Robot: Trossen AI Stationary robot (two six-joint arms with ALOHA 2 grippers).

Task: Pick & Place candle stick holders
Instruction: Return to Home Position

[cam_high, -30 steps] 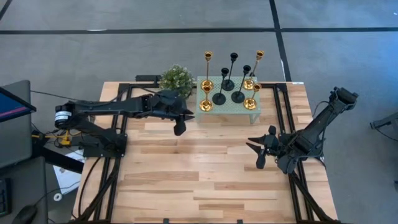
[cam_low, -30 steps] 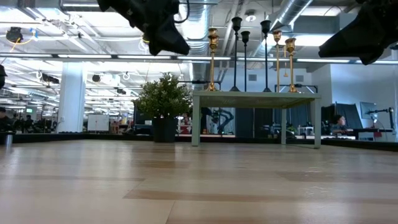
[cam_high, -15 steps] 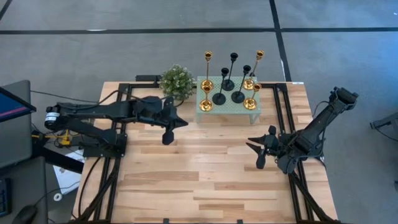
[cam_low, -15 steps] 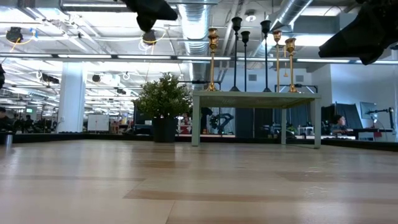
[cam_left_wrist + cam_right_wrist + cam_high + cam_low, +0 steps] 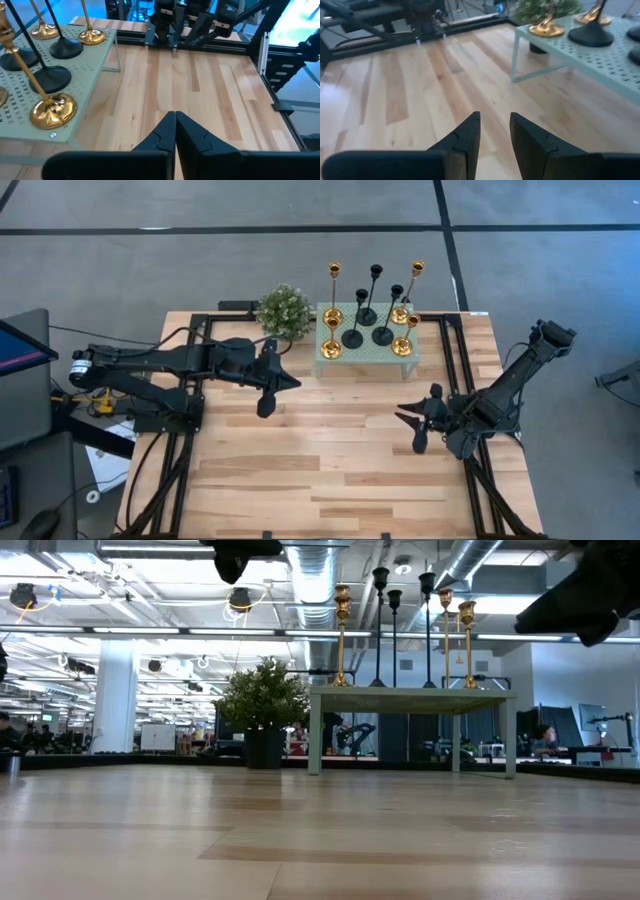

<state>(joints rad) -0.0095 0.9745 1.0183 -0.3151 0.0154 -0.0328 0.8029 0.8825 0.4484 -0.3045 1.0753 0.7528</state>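
Note:
Several candle stick holders, gold (image 5: 332, 348) and black (image 5: 352, 337), stand on their round bases on a mint green perforated stand (image 5: 372, 354) at the table's far side. In the low view their stems (image 5: 342, 635) rise above the stand's top. My left gripper (image 5: 264, 408) hangs shut over the table, left of the stand and a little nearer, with nothing in it (image 5: 175, 117). My right gripper (image 5: 419, 442) waits at the table's right, nearer than the stand. It is open and nothing lies between its fingers (image 5: 495, 120).
A round green bushy plant (image 5: 284, 310) stands just left of the stand at the far edge. Bare wooden tabletop (image 5: 330, 465) stretches between the two arms toward the near edge. Black frame rails (image 5: 195, 380) run along both sides of the table.
My left gripper has drawn back from the stand's left end, toward the table's left and near edges. It has also risen, almost out of the top of the low view. The holders and my right arm have kept still.

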